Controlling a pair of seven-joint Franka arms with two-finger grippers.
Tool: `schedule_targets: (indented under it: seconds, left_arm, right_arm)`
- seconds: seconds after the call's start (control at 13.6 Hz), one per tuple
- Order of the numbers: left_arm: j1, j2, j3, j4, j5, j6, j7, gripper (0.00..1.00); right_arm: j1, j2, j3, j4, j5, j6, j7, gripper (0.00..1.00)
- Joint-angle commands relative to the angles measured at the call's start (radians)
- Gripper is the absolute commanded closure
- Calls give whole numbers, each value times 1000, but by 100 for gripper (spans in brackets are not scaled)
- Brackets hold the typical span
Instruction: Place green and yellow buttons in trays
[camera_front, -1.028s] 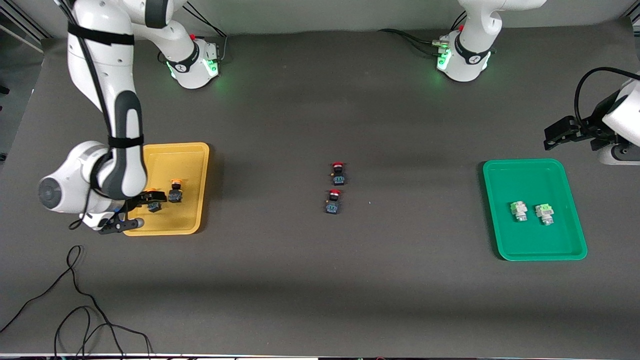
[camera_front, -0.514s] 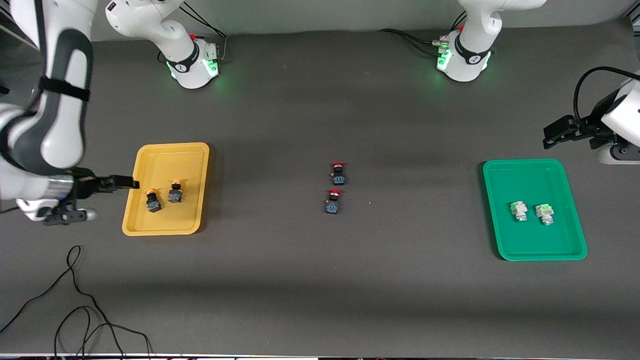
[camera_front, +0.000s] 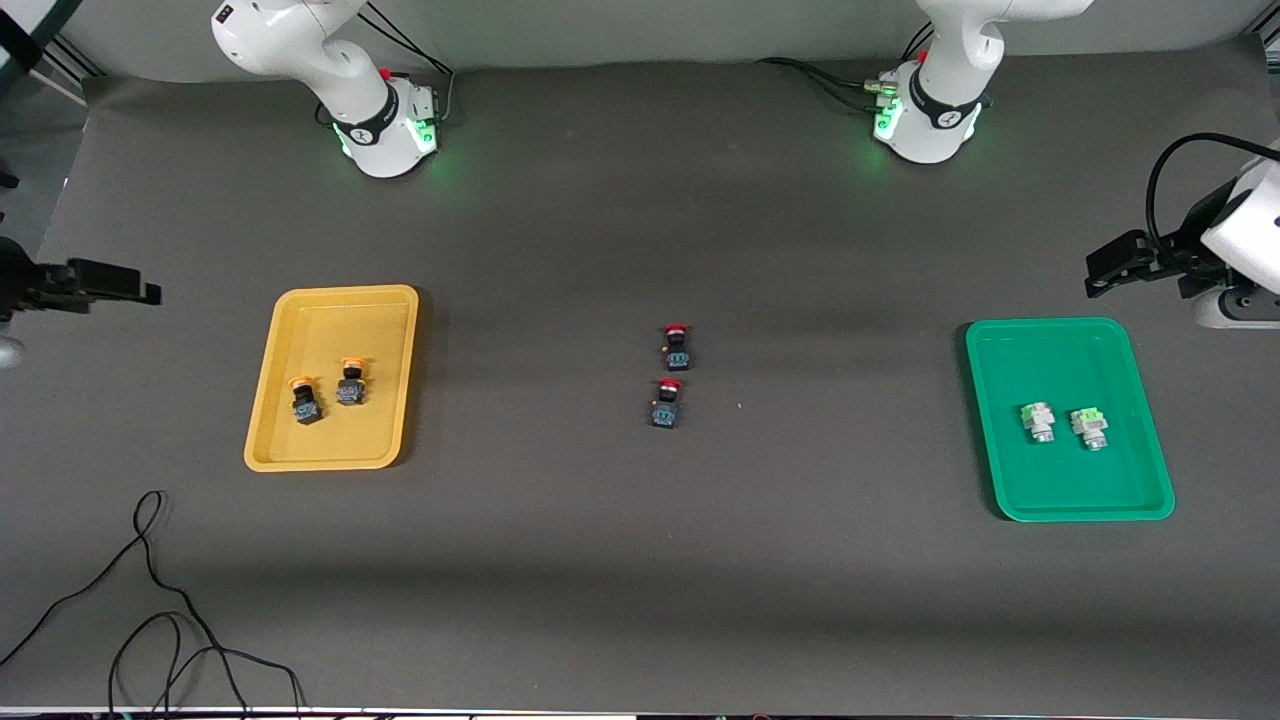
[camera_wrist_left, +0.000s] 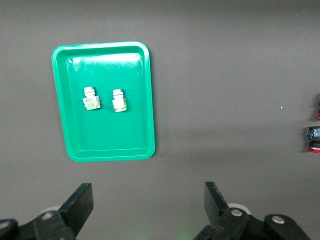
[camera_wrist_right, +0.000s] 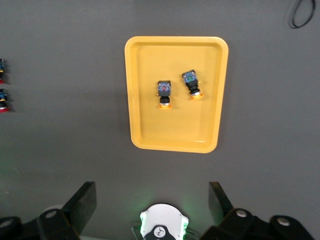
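Note:
Two yellow buttons (camera_front: 303, 401) (camera_front: 350, 384) lie side by side in the yellow tray (camera_front: 340, 320); they also show in the right wrist view (camera_wrist_right: 164, 93) (camera_wrist_right: 192, 84). Two green buttons (camera_front: 1038, 422) (camera_front: 1089, 427) lie in the green tray (camera_front: 1060, 360), and in the left wrist view (camera_wrist_left: 90, 99) (camera_wrist_left: 119, 100). My right gripper (camera_front: 140, 290) (camera_wrist_right: 152, 192) is open and empty, high up at the right arm's end of the table, apart from the yellow tray. My left gripper (camera_front: 1100, 272) (camera_wrist_left: 148, 195) is open and empty, waiting high beside the green tray.
Two black switches with red caps (camera_front: 677, 347) (camera_front: 667, 403) stand mid-table between the trays. A loose black cable (camera_front: 150, 600) lies at the near corner at the right arm's end. The arm bases (camera_front: 385, 125) (camera_front: 925, 120) stand along the table's edge farthest from the front camera.
My right gripper has let go of a yellow button in the yellow tray, then risen and drawn away toward the right arm's end of the table. The left arm has not moved.

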Motion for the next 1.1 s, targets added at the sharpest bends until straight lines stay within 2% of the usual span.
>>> schedule_targets:
  seconds: [0.0, 0.51, 0.73, 0.81, 0.88, 1.03]
  left_arm:
    - [0, -10, -6, 3, 4, -18, -16, 1]
    - [0, -10, -6, 1, 4, -20, -16, 1]
    - [0, -10, -6, 1, 6, -21, -16, 1]
    - [0, -10, -6, 1, 6, -21, -16, 1]
    - [-1, -10, -6, 1, 6, -21, -16, 1]
    - [-1, -10, -6, 1, 6, -24, -16, 1]
  right_arm:
    - [63, 9, -5, 31, -89, -13, 12, 1]
    - [85, 8, -5, 35, -88, -10, 16, 1]
    - [68, 6, 20, 38, -88, -10, 18, 1]
    - [36, 5, 49, 41, -90, -10, 18, 1]
    - [-16, -10, 108, 61, -99, -10, 19, 1]
    - [-134, -73, 275, 78, -134, -9, 117, 1]
